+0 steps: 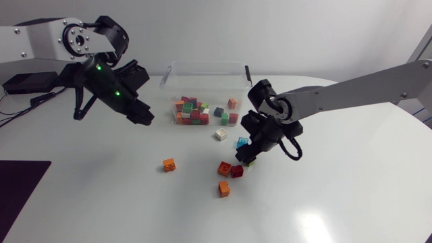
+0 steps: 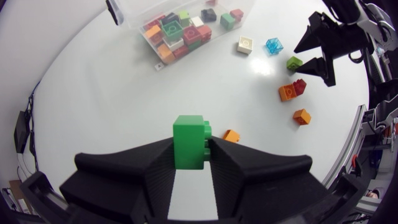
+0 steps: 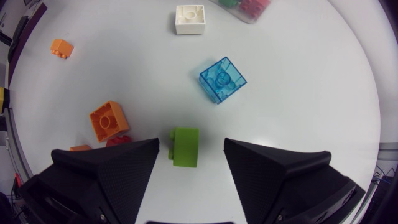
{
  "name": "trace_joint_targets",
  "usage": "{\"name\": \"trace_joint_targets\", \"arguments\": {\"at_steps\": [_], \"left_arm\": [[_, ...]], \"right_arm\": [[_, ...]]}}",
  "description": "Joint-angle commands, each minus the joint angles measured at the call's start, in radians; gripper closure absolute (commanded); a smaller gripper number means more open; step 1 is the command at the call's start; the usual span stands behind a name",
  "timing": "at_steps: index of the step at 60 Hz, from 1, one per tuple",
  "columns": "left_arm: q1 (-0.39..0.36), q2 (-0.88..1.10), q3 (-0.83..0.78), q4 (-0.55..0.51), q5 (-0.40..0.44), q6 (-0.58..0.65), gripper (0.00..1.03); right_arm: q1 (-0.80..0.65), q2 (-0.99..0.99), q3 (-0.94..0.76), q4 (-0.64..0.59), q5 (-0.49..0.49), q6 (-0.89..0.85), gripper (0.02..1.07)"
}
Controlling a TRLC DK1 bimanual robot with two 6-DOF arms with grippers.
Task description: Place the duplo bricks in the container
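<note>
**One brick in hand, another lined up**

The left gripper (image 2: 191, 149) is clenched on a dark green brick (image 2: 188, 134). One broad finger presses its studded top, the other its underside, and its studs point sideways, so the brick is carried on edge, up off the table (image 1: 351, 202). Seen from above, this gripper (image 1: 140, 112) hangs beside the clear container (image 1: 202, 65), which lies ahead of it. My guess is that it holds the brick high so it can clear the near wall and drop in.

The right gripper (image 3: 191, 149) is spread wide and empty. A lime green brick (image 3: 185, 147) lies on its side on the table between the fingers, and neither finger touches it. The fingers stand either side of it, apparently so that one squeeze would catch both faces.

Ahead of that gripper, at roughly one o'clock, is a see-through blue brick (image 3: 222, 79). A white brick (image 3: 189, 18) sits farther out at twelve, just short of the container. At about ten o'clock is an orange brick (image 3: 109, 120), with a red brick (image 3: 118, 142) touching it beside the finger. A small orange brick (image 3: 61, 47) lies well apart.

The container already holds a heap of mixed bricks. I'd say the job is well along, with seven or so loose ones left.
</note>
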Motion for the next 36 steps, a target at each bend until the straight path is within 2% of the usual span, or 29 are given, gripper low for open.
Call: {"name": "trace_joint_targets", "arguments": {"at_steps": [1,4,17,21,36], "left_arm": [[-0.013,-0.015,0.043,-0.022,0.013,-0.013,0.74],[-0.019,-0.015,0.062,-0.021,0.022,-0.018,0.74],[-0.029,0.002,0.145,-0.016,0.048,-0.036,0.74],[-0.033,0.010,0.161,0.002,0.049,-0.047,0.74],[-0.060,0.047,0.235,0.124,0.083,-0.095,0.74]], "right_arm": [[0.013,0.042,0.024,-0.007,0.012,0.029,0.45],[0.016,0.056,0.031,-0.007,0.020,0.029,0.45],[0.021,0.087,0.041,-0.007,0.031,0.029,0.71],[0.022,0.088,0.040,-0.015,0.031,0.028,0.75],[0.015,-0.008,0.014,-0.052,0.032,0.014,0.78]]}}
